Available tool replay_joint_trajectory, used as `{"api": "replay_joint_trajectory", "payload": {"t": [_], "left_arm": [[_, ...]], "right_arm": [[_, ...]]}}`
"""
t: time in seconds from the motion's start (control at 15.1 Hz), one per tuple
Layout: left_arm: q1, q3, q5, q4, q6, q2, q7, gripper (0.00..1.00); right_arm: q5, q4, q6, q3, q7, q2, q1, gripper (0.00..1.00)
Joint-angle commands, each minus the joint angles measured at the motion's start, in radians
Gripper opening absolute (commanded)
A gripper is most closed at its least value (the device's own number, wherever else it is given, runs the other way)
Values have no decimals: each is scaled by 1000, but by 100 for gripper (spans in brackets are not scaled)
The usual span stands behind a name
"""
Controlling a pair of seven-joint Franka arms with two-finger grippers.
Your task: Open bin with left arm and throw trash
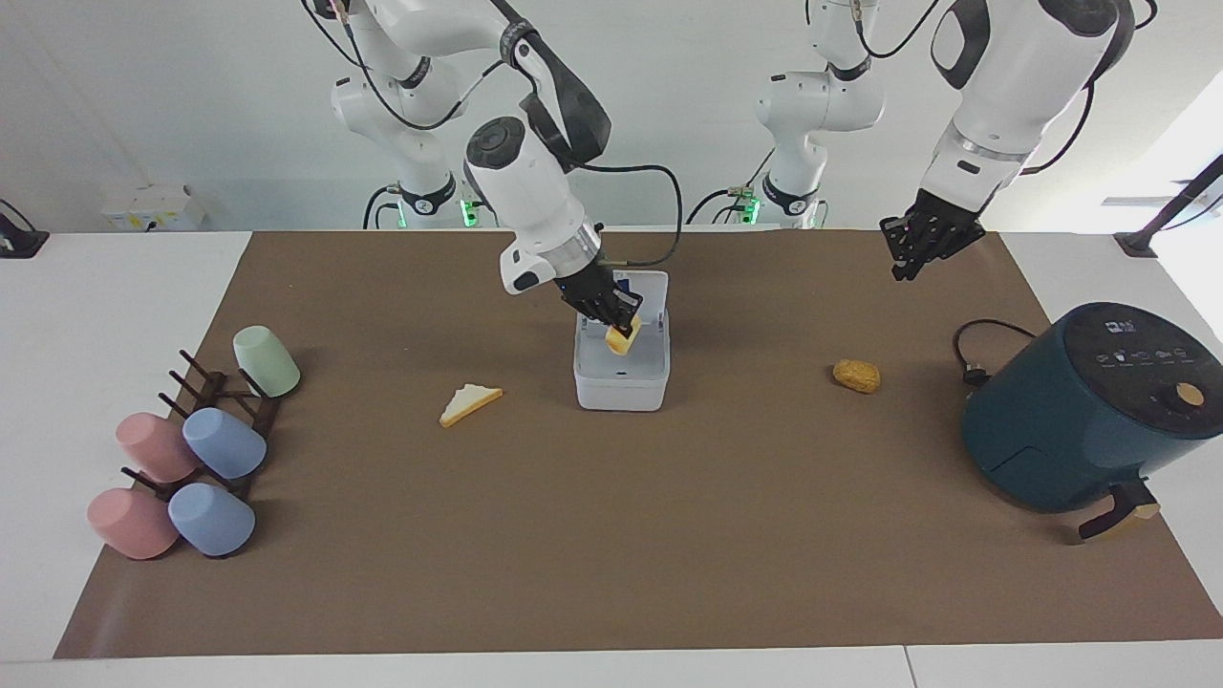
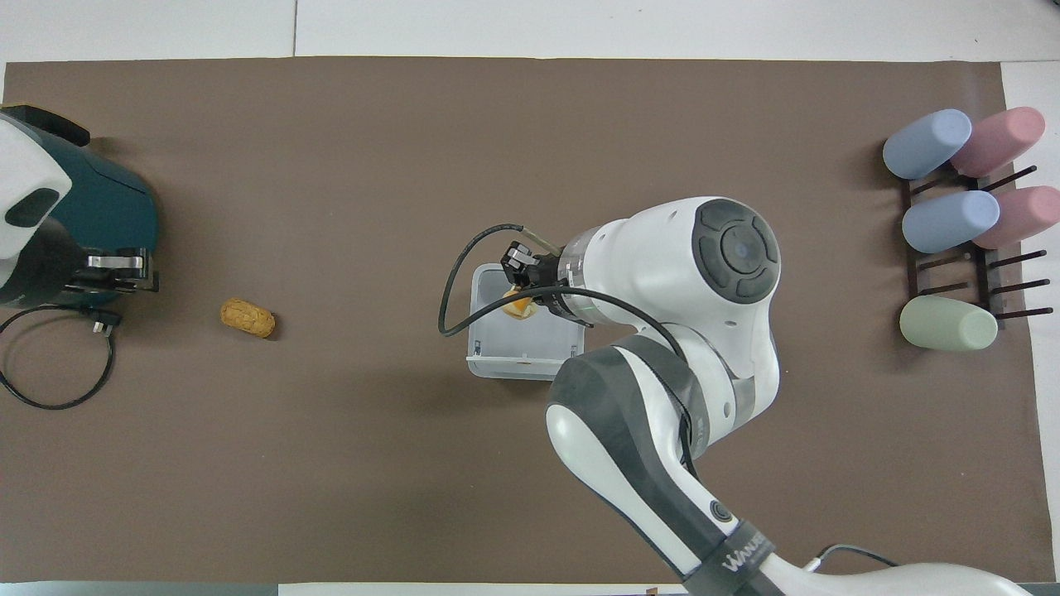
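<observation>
The bin point(image 1: 621, 368) stands mid-mat with its lid up. Over its mouth the right gripper point(image 1: 611, 311) hangs clenched on the cheese point(image 1: 622, 337). The bread point(image 1: 469, 403) lies at the bin's nine o'clock in the facing view, the nugget point(image 1: 856, 376) at three. The left gripper point(image 1: 922, 244) hangs raised above the mat; I cannot tell how its jaws stand.

The right arm point(image 2: 662, 314) hides the bread slice point(image 1: 469, 403) from overhead.

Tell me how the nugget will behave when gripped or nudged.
The nugget lies on its side on the mat, rounded and oblong, so a nudge may roll it. Its lumpy surface probably helps grip. Being small, it is likely light.
</observation>
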Motion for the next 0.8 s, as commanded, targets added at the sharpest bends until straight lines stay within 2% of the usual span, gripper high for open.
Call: {"api": "replay_joint_trajectory", "payload": {"t": [0.0, 0.07, 0.13, 0.2, 0.27, 0.33, 0.4, 0.6, 0.73], "left_arm": [[33, -9, -10, 126, -112, 40, 15, 99], [39, -9, -8, 172, -151, 56, 15, 99], [48, -9, -5, 209, -182, 78, 15, 99], [54, -9, -5, 229, -204, 87, 15, 99], [62, -7, -7, 237, -222, 96, 15, 100], [70, -6, -8, 238, -224, 101, 15, 100], [73, -6, -7, 238, -219, 103, 17, 100], [86, -4, -4, 237, -210, 107, 18, 100], [99, -6, -12, 228, -187, 101, 20, 100]], "right_arm": [[18, -83, 26, 3, 8, -57, -6, 14], [18, -83, 26, 3, 11, -57, 2, 22], [18, -83, 25, 3, 12, -57, 5, 42], [18, -80, 23, 3, 19, -57, 5, 54], [18, -77, 23, 3, 20, -56, 5, 71], [18, -77, 28, 3, 17, -56, 5, 92], [16, -74, 31, 1, 12, -56, 5, 100], [-1, -57, 31, -2, -9, -47, -1, 100], [-81, -48, 19, -5, -158, -44, -26, 100]]}}
